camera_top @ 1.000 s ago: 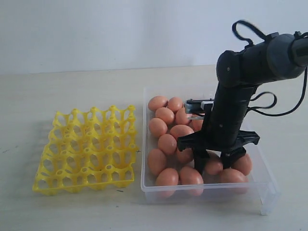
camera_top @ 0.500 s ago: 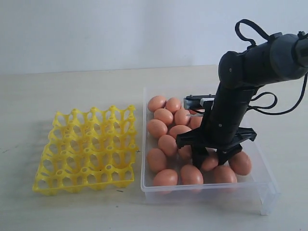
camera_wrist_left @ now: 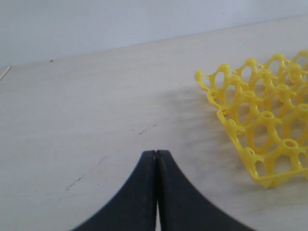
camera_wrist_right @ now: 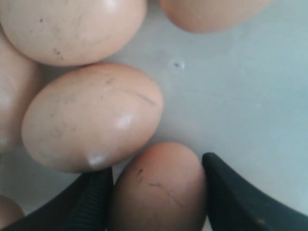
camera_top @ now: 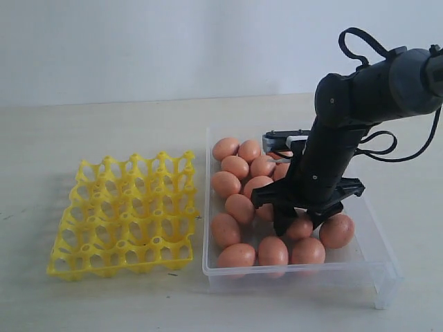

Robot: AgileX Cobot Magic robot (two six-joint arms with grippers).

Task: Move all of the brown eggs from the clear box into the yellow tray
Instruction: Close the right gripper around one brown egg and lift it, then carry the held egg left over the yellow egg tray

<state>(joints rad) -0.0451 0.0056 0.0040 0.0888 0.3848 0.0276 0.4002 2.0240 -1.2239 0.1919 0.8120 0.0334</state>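
The left tool [camera_wrist_left: 156, 153] is seen with its 2 black fingers pressed together, hanging over the pale counter [camera_top: 104, 124] near one corner of the bright yellow lattice egg tray [camera_top: 124, 211]; it is not caught in the exterior view. The yellow tray is set on the counter just beside the left wall of the shallow transparent plastic box [camera_top: 384, 277], not touching it. All the smooth orange-brown eggs [camera_top: 225, 184] in view are gathered inside the clear box, crowded toward its left and front. The right tool [camera_top: 299, 220] is lowered into the box on its black arm [camera_top: 360, 97], among the eggs near the front. In the right wrist view, 1 speckled brown egg [camera_wrist_right: 156, 192] is framed between the 2 dark fingers [camera_wrist_right: 94, 197], which are spread to its width and lie right against its sides; whether it is actually squeezed cannot be told. That egg is flanked by a larger egg [camera_wrist_right: 91, 118] that touches it on one side, while bare box floor is shown on the other.
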